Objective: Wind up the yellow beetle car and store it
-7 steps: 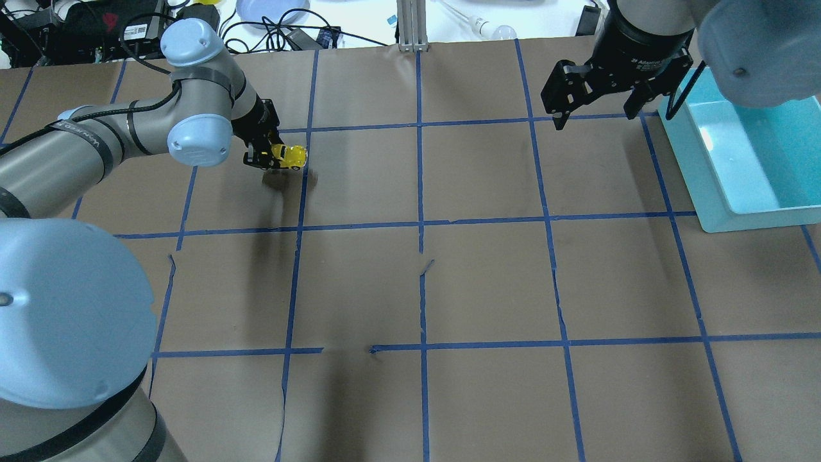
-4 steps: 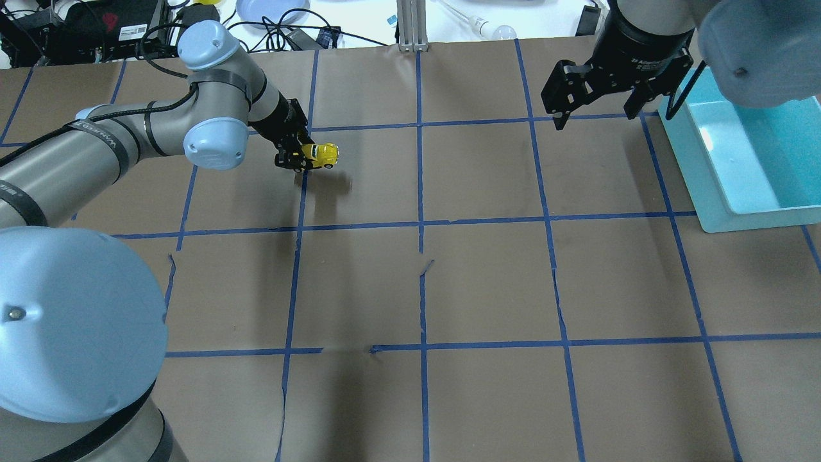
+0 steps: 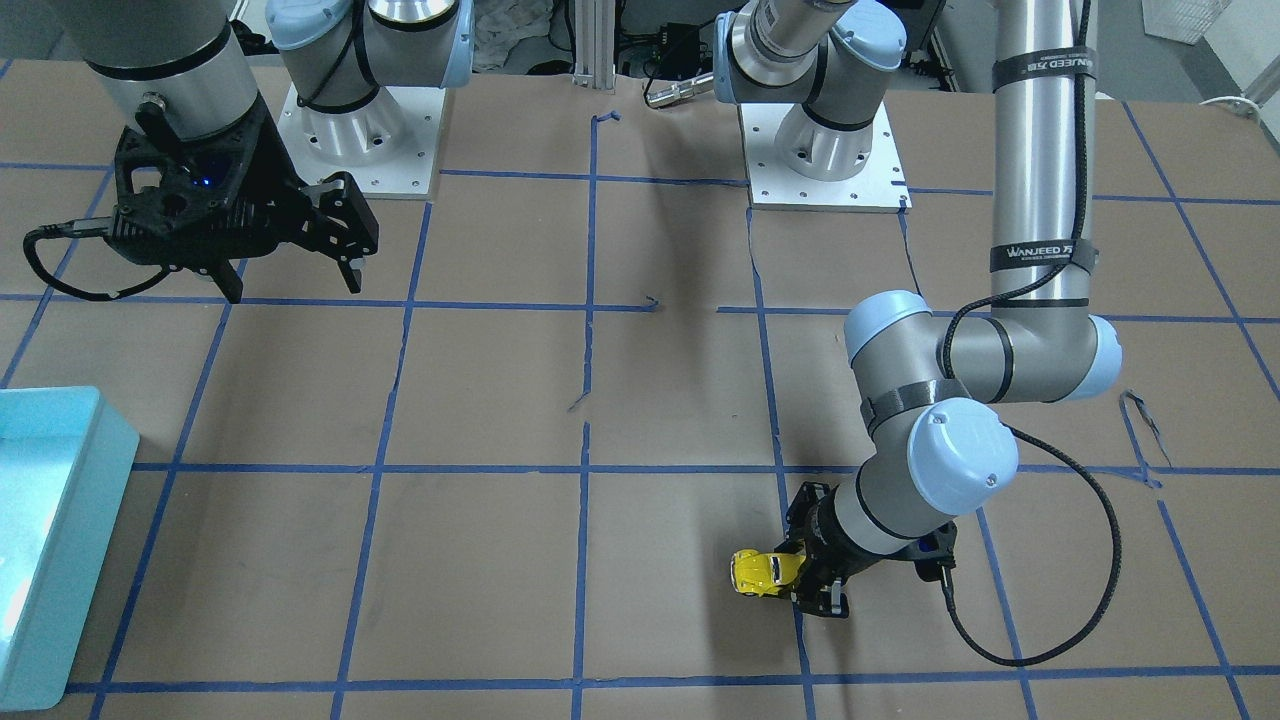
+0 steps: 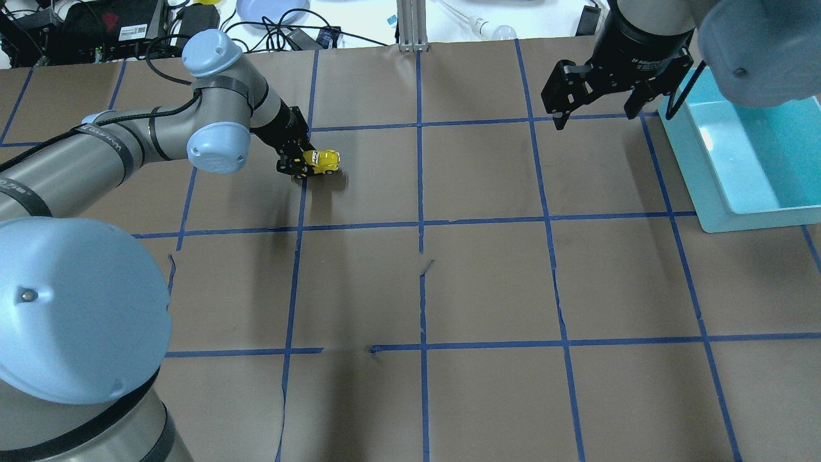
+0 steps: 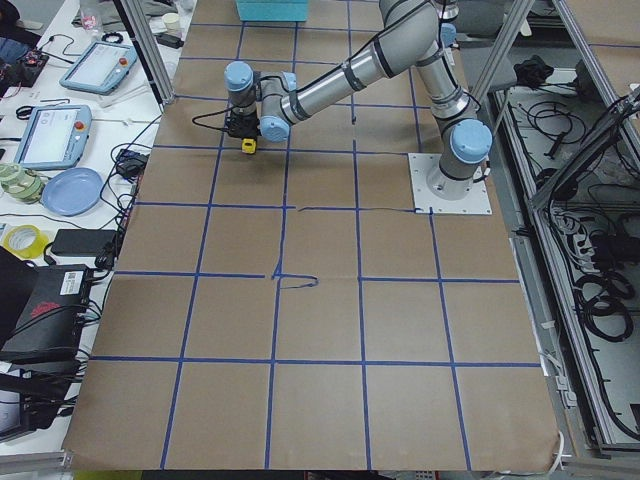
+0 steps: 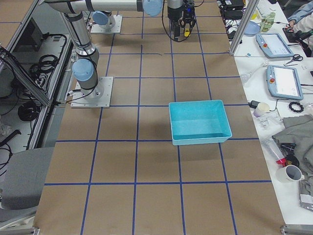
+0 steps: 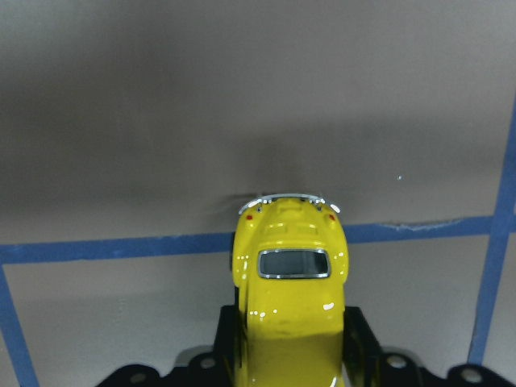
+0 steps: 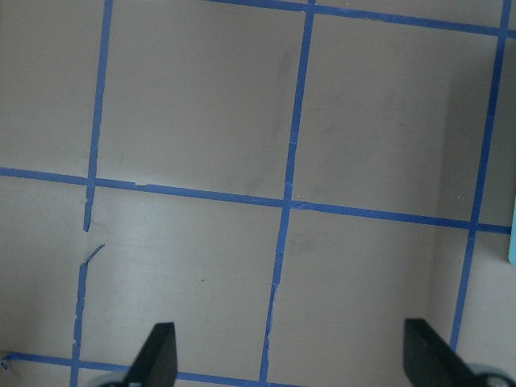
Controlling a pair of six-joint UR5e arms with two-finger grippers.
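The yellow beetle car [image 4: 320, 160] is small, rounded and bright yellow, with a dark rear window. My left gripper [image 4: 300, 164] is shut on it and holds it low over the brown paper, near a blue tape line. It also shows in the front view [image 3: 764, 572] and fills the left wrist view [image 7: 290, 294], between the two black fingers. My right gripper [image 4: 596, 106] hangs open and empty at the far right, just left of the teal bin [image 4: 747, 154]. Its fingertips [image 8: 161, 355] show wide apart in the right wrist view.
The table is covered in brown paper with a blue tape grid [image 4: 420, 224]. The teal bin [image 3: 40, 520] is empty inside. Cables, a blue plate [image 4: 269, 9] and devices lie beyond the far table edge.
My left arm carried the car to the right, keeping it at about the same height. The right arm has not moved.
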